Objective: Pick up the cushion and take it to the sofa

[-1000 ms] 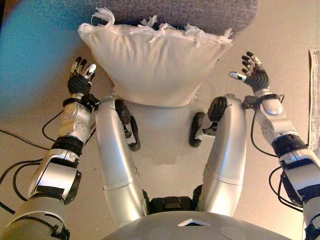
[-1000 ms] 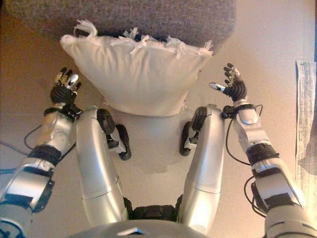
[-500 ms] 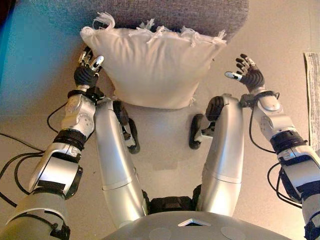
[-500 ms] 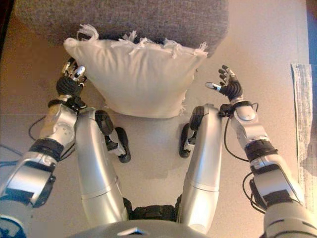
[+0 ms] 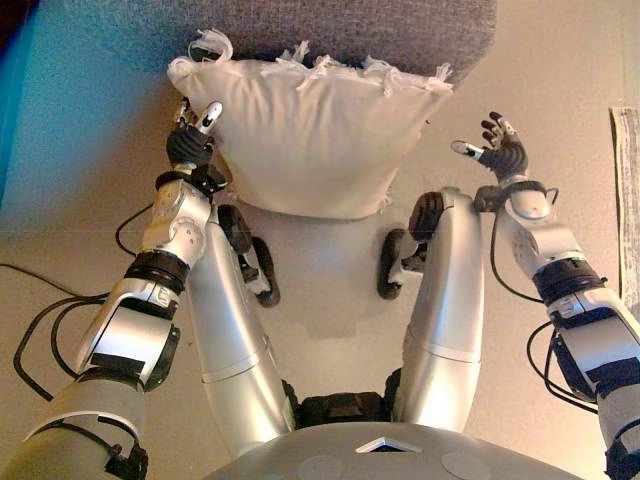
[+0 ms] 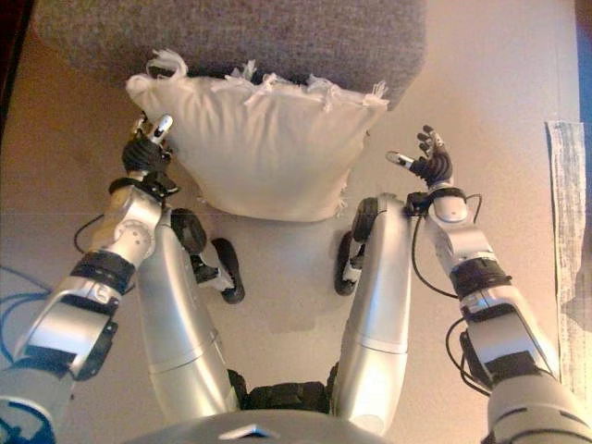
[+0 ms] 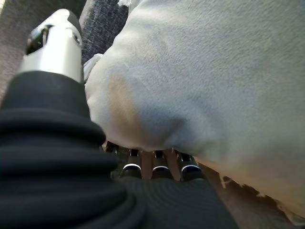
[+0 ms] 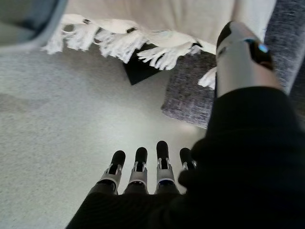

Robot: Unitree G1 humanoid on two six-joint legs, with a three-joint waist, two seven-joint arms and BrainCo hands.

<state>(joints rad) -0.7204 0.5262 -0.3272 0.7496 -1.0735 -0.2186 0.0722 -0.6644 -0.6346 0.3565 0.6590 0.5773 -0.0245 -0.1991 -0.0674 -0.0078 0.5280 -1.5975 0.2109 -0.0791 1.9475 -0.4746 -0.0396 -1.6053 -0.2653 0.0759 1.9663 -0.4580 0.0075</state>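
So the big change in the last second is the left hand (image 5: pixel 192 140): it was hanging off to the side of the cushion (image 5: pixel 310 135) and now it's slid right up against the cushion's left edge, touching the fabric. In the left wrist view the cushion bulges over the fingers (image 7: pixel 155 168), which are tucked beneath it with the thumb standing up alongside, so it looks spread and pressed to the side, not clamped on anything yet. The right hand (image 5: pixel 497 152) has crept in toward the cushion too, but less; it's spread wide, thumb apart from the fingers, and there's bare floor (image 5: pixel 560 90) between it and the cushion's right corner. The right wrist view backs that up: straight fingers over floor, with the cushion's fringe (image 8: pixel 124 38) out ahead of them and not touching. The cushion itself hasn't budged. It's on the floor, its fringed far edge leaning against the grey sofa (image 5: pixel 330 25), with the near edge closest to the robot. My read is this is the closing-in part of a two-handed squeeze: one side has made contact, the other hasn't. Until the right hand gets to the cushion's opposite edge there's nothing to lift with, and if the left keeps pushing alone I'd guess the cushion just slides or tips sideways along the sofa.
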